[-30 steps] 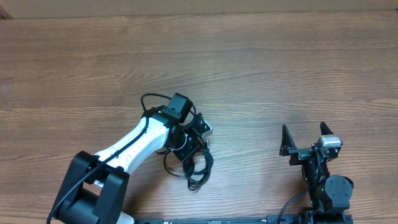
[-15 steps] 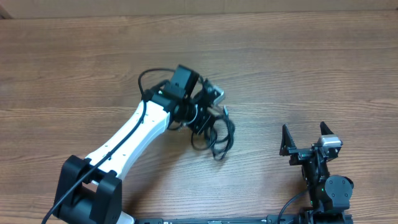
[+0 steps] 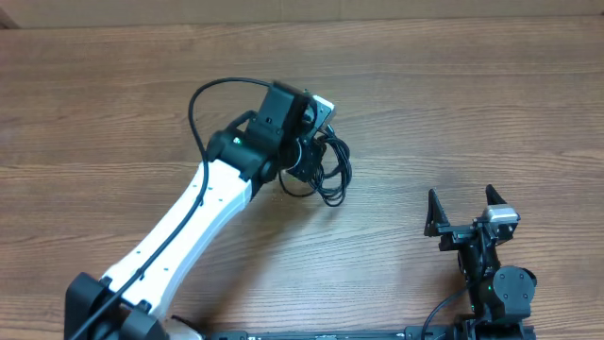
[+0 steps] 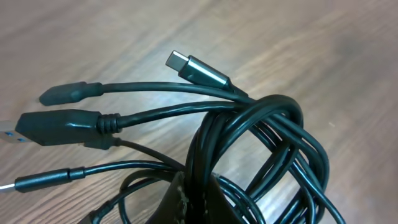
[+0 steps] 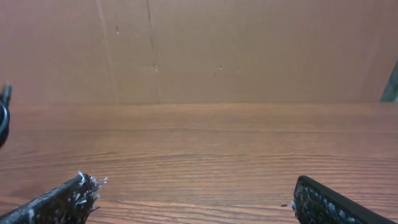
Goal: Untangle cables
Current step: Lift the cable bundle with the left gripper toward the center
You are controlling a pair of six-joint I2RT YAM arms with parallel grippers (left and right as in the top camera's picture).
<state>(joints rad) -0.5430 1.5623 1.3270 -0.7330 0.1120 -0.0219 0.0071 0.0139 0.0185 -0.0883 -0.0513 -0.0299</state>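
Note:
The cables (image 3: 332,173) are a looped bundle of thin black cords near the table's middle. My left gripper (image 3: 308,157) is shut on the bundle, and the loops hang from it to the right. In the left wrist view the cables (image 4: 261,140) coil above the wood, pinched between my fingers (image 4: 180,202). Several plug ends fan out to the left, among them a slim metal plug (image 4: 186,64) and a wide flat plug (image 4: 56,126). My right gripper (image 3: 462,210) stands open and holds nothing, well to the right of the bundle; the right gripper (image 5: 199,205) faces bare wood.
The wooden table (image 3: 453,94) runs to a brown cardboard wall (image 5: 249,50) at the back. A thicker black arm wire (image 3: 203,94) arcs over my left arm. A sliver of the cables (image 5: 3,118) shows at the right wrist view's left edge.
My left arm has stretched away from its base, carrying the cable bundle toward the far side of the table and slightly right. The right arm has not moved.

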